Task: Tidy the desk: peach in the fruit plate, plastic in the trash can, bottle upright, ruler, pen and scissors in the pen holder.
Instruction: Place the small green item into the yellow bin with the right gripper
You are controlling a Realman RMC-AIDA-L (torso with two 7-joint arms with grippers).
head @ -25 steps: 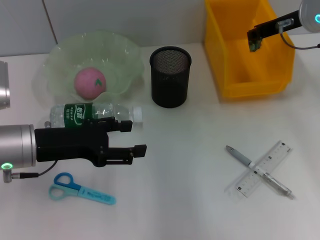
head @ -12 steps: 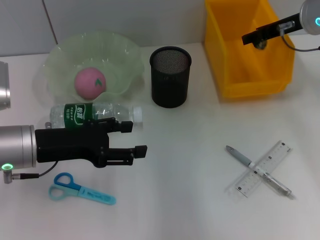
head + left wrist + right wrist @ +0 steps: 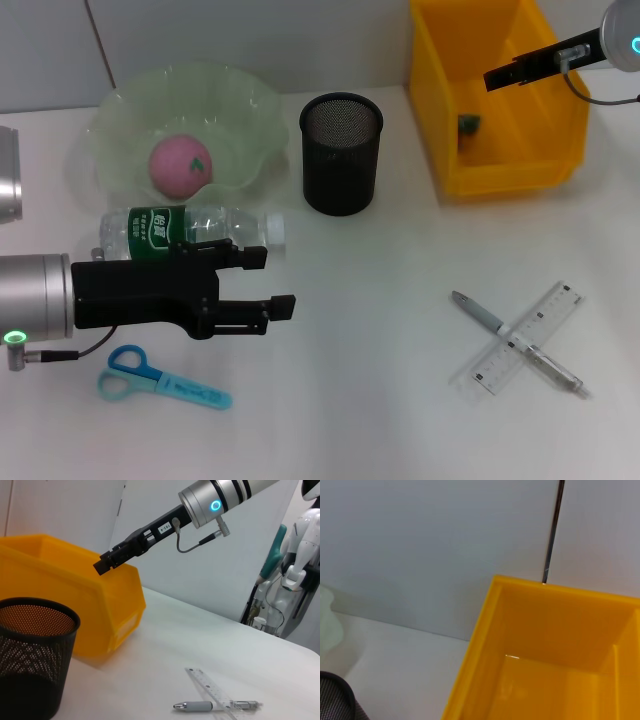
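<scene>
Head view shows the right gripper held in the air above the yellow bin, over its left compartment. Its fingers look close together and nothing is between them, but I cannot tell for sure whether they are open or shut. Directly below the tip, on the floor of that compartment, lies a small dark green piece of plastic. From the left wrist view the same gripper hangs just above the near rim of the bin.

The left gripper is low over the white table, with its two black fingers spread apart and empty, pointing toward the right side of the table. Just behind its upper finger the bottle lies on its side, with green label and white cap; the cap is next to the fingertip. Farther behind the bottle stands the pale green fruit plate, and the pink peach sits inside it. Beside the body of this gripper, nearer to the robot, the blue scissors lie flat on the table.

Ahead of the left fingers and to the back stands the black mesh pen holder, upright, between the fruit plate and the bin. Well ahead of these fingers, on the right part of the table, the pen lies crossed over the transparent ruler, touching it in the middle. The left wrist view also shows this pen and ruler together.
</scene>
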